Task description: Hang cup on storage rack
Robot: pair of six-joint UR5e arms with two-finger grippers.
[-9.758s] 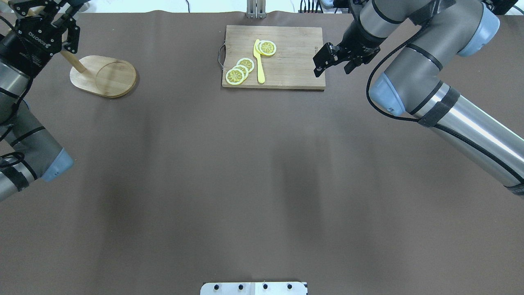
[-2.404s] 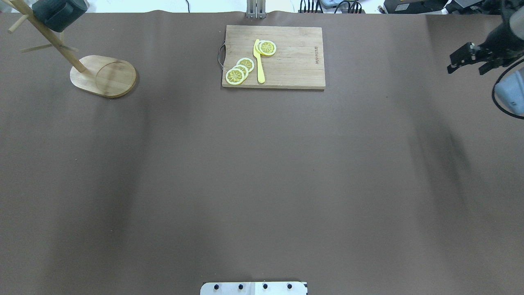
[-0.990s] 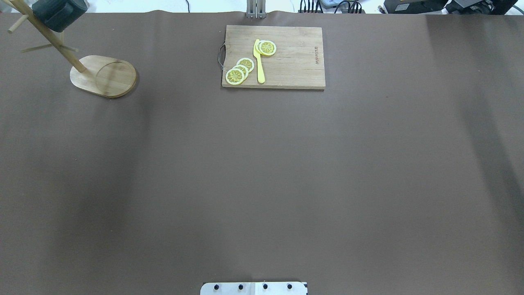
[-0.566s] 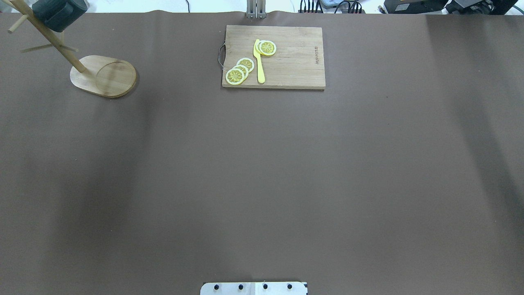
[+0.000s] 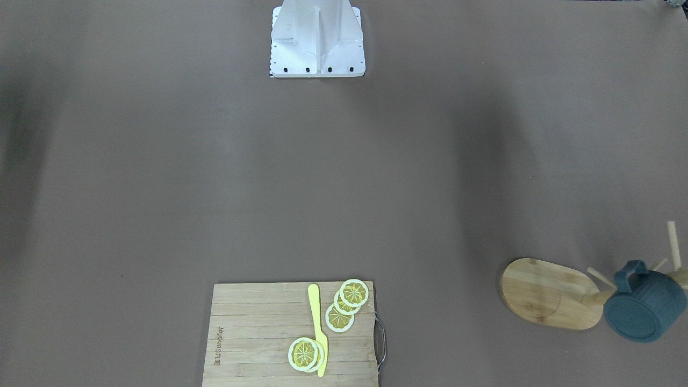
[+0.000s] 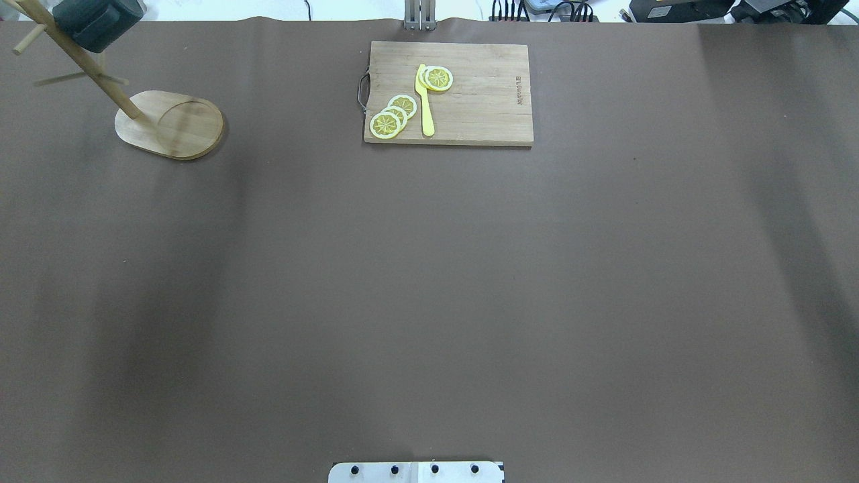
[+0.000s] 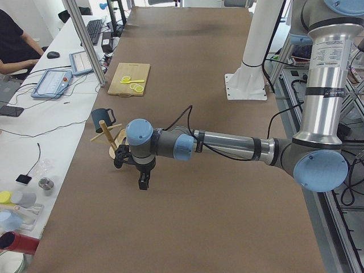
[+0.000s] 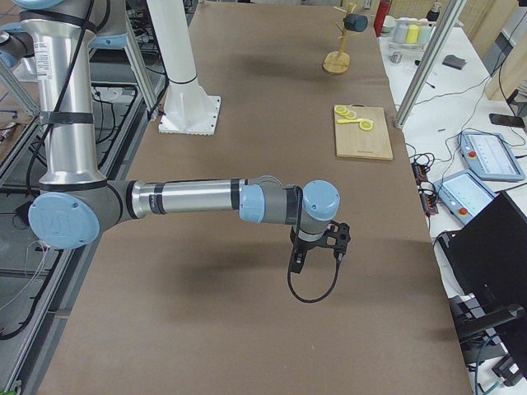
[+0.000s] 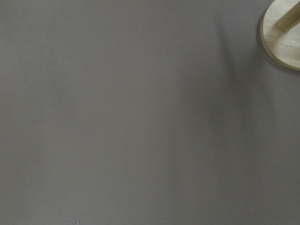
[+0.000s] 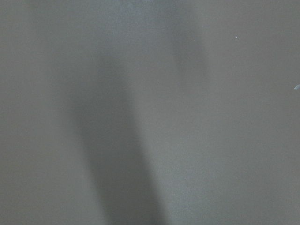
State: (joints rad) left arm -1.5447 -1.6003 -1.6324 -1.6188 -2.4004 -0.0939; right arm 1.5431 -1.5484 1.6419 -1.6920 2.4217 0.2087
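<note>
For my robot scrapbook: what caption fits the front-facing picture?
The cup hangs on the storage rack; lemon slices and a knife lie on the cutting board.

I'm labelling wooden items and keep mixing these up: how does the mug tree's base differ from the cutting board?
The mug tree's base is oval; the cutting board is rectangular. The base bears a pole with a dark blue cup hung on it; the board bears lemon slices and a yellow knife. The board has a metal handle at one short end; the base has none. Both are light wood, lying flat.
</note>
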